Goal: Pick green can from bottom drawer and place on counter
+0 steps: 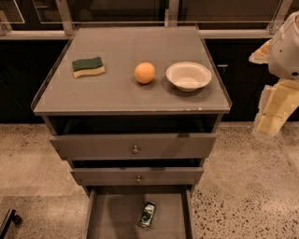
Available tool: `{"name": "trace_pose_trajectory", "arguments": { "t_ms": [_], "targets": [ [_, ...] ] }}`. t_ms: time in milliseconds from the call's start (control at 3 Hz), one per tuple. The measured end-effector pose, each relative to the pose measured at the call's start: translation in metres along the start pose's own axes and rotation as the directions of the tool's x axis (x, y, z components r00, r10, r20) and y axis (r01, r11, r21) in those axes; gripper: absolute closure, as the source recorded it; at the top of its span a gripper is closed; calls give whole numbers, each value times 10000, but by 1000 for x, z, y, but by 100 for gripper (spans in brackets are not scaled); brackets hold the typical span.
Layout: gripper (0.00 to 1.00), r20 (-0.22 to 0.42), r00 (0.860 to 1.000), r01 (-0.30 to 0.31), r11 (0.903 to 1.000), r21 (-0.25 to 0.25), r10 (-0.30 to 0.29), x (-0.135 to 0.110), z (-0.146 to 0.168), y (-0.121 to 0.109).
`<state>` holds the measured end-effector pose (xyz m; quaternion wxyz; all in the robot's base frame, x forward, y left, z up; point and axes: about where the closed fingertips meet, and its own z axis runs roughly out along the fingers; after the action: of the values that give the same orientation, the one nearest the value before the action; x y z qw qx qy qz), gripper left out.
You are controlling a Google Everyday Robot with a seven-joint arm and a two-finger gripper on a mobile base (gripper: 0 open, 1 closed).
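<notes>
Green can (pixel 148 215) lies in the bottom drawer (pixel 112 215) — tool (pixel 270 116) hangs right of the counter (pixel 117 91), fully open.

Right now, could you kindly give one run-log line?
green can: lying in bottom drawer | gripper: right of counter | pick: not started

It looks like a lab test room: speckled floor (pixel 252 186), dark glass walls (pixel 117 11), 1 grey cabinet (pixel 133 145), robot jaws at the right edge.

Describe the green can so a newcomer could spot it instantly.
Below the grey counter, the bottom drawer stands open. The green can lies alone on its floor, shiny metal, unlike the sponge, orange and bowl above. The gripper hangs right of the counter.
</notes>
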<state>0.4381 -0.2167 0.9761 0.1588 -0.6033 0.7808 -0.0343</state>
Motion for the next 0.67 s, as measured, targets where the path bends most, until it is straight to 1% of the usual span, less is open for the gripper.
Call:
{"name": "trace_pose_trajectory", "arguments": {
  "t_ms": [333,667],
  "targets": [
    [0,0,10000,0,10000,0,0,0,0,0],
    [0,181,9998,35,9991,419,-42,-3,3,4]
  ]
}}
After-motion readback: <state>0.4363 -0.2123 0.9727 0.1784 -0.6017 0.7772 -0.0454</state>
